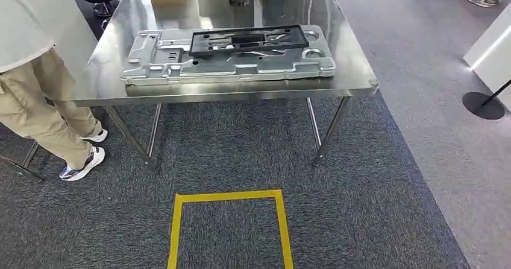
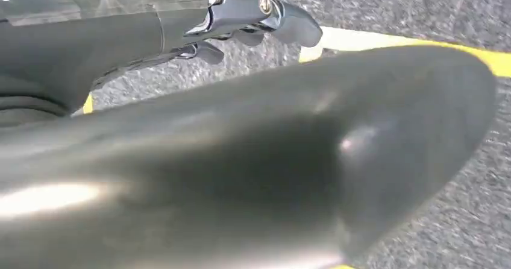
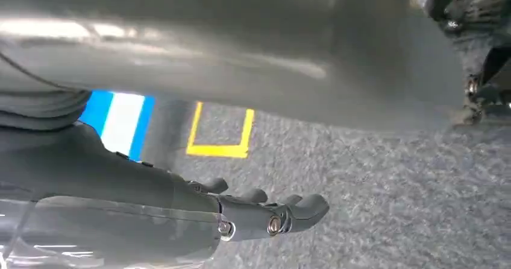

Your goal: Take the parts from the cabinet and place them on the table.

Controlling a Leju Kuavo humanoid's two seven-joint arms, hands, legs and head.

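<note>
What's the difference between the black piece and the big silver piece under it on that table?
The black frame is dark and matte; the silver plate is pale, shiny metal. The black frame is smaller and covers only the far middle of the silver plate, which spreads well beyond it on both sides. The black frame lies on top; the silver plate rests directly on the steel table. Both lie flat, are roughly rectangular, and have cutouts and raised ribs.
</note>
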